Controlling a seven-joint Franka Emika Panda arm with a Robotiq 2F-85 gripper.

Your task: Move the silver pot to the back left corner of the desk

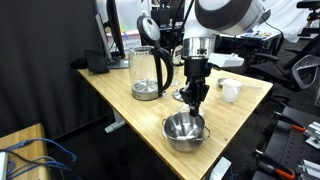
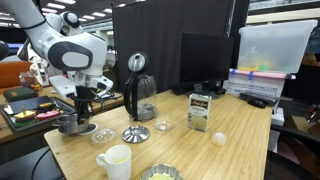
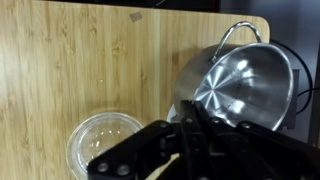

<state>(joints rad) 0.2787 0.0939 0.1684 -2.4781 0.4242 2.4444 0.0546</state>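
Desk [image 1: 115, 90] of light wood stands in a room with black curtains (a monitor [image 2: 205, 60] and a glass kettle [image 1: 148, 72] are at its back). Silver pot [image 1: 185, 130] sits at the desk corner in the lower centre of an exterior view. Gripper [image 1: 193, 100] holds it by the rim; the jaws are closed on it.

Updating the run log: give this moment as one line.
gripper at silver pot's rim, holding it | silver pot tilted on desk, near edge | jaws closed on rim

one silver pot [image 2: 75, 124], one glass kettle [image 2: 140, 97], one flat silver disc [image 2: 136, 134], two small clear glass bowls [image 2: 104, 135], one white mug [image 2: 114, 160], one carton [image 2: 200, 110], one small white ball [image 2: 220, 139], one monitor [image 2: 205, 60], one desk [image 2: 240, 150].
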